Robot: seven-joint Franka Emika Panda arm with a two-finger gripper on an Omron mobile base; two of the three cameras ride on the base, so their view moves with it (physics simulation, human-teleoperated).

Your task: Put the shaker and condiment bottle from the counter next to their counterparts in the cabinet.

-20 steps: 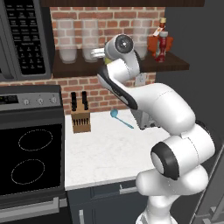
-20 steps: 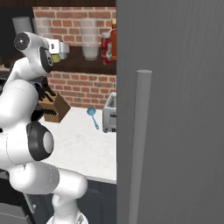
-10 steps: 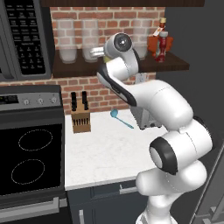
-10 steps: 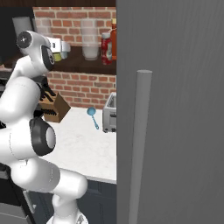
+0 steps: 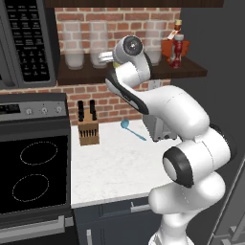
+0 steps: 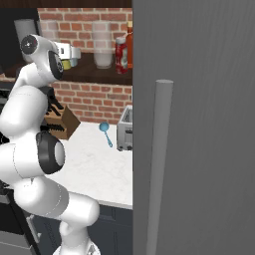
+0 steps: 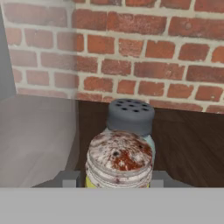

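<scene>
The arm reaches up to the cabinet (image 5: 191, 72), a long dark wooden shelf fixed to the brick wall above the tabletop (image 5: 115, 162). The gripper (image 7: 119, 178) sits at the shelf's middle stretch, with the shaker (image 7: 119, 164) between its fingers (image 7: 70, 178). In the hand view the fingers stand just beside the shaker's yellow-green body on either side, and its rust-speckled whitish cap lies close under the camera; whether the pads press on it or have slackened off it cannot be told. Directly behind the shaker on the shelf stands the pale blue shaker (image 7: 131, 117), its dark perforated cap rising above the nearer one, the two close together. In the right base view a bit of yellow-green shows at the shelf just beside the white hand (image 6: 66, 63).

Along the shelf from there stand clear glass jars (image 5: 99, 45), two to the left of the hand and one to the right. At the shelf's right end, the red condiment bottle (image 5: 176, 50) stands upright just beside the orange-red flask (image 5: 168, 47), both near the shelf's edge.

Below the shelf, on the tabletop, a wooden knife block (image 5: 88, 130) stands against the wall, a blue spoon (image 5: 131, 129) lies near it, and a toaster (image 6: 125, 128) sits further along behind the arm.
</scene>
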